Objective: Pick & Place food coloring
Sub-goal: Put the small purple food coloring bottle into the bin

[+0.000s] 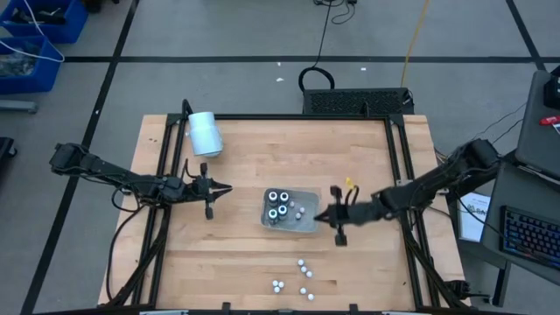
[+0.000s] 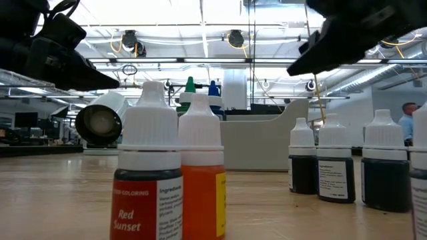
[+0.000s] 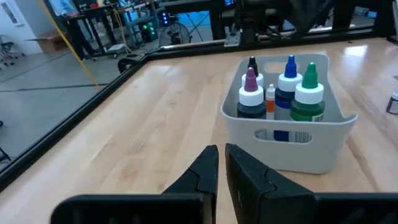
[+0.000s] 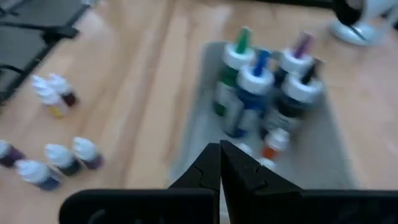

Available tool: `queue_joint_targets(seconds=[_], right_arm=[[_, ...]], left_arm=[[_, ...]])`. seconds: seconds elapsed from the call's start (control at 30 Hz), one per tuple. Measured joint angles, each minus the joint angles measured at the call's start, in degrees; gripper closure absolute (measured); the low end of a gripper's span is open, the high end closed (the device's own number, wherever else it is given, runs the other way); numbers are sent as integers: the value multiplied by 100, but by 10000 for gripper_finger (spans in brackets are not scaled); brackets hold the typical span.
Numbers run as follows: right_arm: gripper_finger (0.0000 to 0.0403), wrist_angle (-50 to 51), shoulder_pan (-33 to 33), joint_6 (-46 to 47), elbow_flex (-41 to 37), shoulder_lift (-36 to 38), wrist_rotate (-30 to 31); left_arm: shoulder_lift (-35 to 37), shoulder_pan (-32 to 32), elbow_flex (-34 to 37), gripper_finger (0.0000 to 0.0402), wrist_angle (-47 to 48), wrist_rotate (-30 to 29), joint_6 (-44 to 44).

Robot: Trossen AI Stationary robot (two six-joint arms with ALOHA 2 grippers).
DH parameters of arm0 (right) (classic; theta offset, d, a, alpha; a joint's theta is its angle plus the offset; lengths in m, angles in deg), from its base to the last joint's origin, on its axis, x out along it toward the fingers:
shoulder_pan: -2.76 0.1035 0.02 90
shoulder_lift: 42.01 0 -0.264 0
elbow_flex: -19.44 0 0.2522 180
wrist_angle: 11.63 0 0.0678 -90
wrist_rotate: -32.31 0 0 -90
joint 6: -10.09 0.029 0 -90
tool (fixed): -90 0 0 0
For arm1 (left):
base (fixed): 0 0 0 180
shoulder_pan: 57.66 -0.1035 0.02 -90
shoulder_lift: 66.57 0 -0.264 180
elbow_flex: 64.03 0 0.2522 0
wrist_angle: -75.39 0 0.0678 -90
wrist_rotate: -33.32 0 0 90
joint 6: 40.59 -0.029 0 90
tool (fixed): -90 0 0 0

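Note:
A grey tray (image 1: 308,226) stands mid-table. It holds four bigger food coloring bottles (image 1: 279,203) with coloured tips, standing upright, and a few tiny ones (image 3: 270,99). Several more tiny white-capped bottles (image 1: 303,267) stand loose on the wood near the front edge and fill the low view (image 2: 167,180). My left gripper (image 1: 226,188) is shut and empty, level, left of the tray (image 3: 298,146). My right gripper (image 1: 320,214) is shut and empty at the tray's right rim, slanting down over the bottles (image 4: 258,87); its own view shows the loose bottles (image 4: 59,155) to one side.
A large white cylinder (image 1: 204,133) lies on its side at the far left of the table. Black frame rails (image 1: 395,175) run along the table's edges. Bare wood lies between the tray and the left gripper. A person (image 2: 407,120) stands far off in the room.

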State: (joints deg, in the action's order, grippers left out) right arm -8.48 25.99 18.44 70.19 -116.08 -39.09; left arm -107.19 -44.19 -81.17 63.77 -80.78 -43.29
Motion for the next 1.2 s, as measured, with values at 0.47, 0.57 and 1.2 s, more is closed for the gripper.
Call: queue_joint_targets(seconds=[0.47, 0.57, 1.2], right_arm=[[403, -1259, 751, 276, 7, -1314, 221], [403, -1262, 652, 300, 7, -1410, 58], [403, -834, 417, 393, 7, -1373, 83]], left_arm=[[2, 0, 0, 364, -49, -52, -134], [0, -1, 0, 364, -42, -55, -133], [1, -1, 0, 364, -17, -52, -133]])
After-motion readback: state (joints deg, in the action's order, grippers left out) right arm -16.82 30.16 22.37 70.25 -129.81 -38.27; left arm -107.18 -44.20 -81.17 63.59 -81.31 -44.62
